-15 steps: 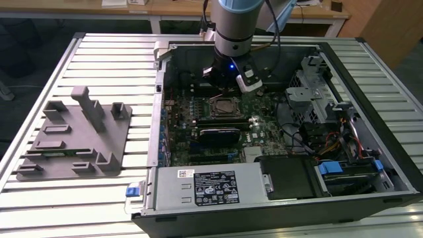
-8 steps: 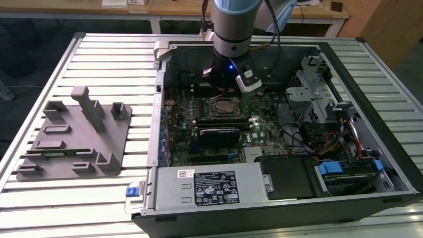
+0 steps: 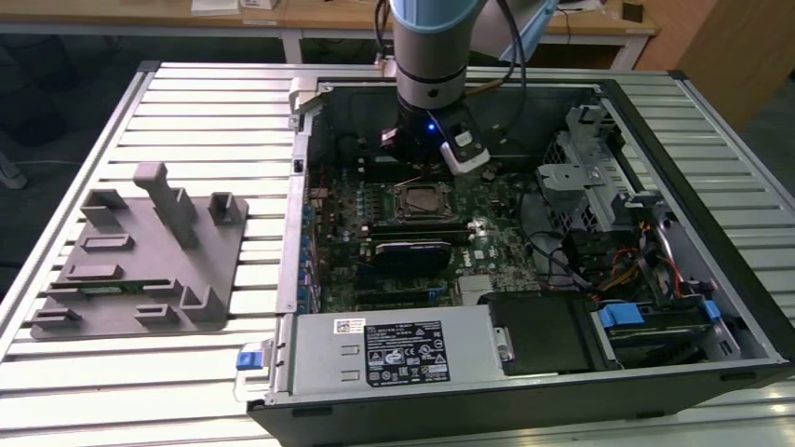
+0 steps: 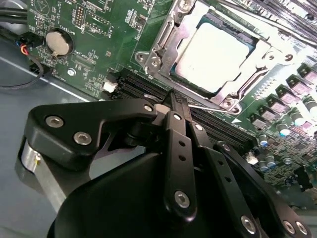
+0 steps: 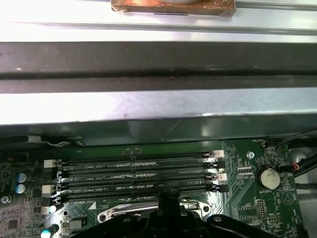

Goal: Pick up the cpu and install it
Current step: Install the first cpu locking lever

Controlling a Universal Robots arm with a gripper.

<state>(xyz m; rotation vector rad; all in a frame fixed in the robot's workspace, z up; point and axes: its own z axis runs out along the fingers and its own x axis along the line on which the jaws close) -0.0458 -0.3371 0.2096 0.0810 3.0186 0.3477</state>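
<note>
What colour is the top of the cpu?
The cpu is silvery grey; the second wrist view shows it best.

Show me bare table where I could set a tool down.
Bare table slats border the grey holder tray on its far and near sides, at the exterior view's left. Crowded: the computer case, with the gripper over the motherboard.

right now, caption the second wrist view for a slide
Shut gripper beside the socket frame, cpu lying inside it

Exterior view high over computer case (image 3: 522,421); both wrist views close behind claw (image 4: 176,101) (image 5: 166,197), over motherboard (image 4: 99,29) (image 5: 247,208).
</note>
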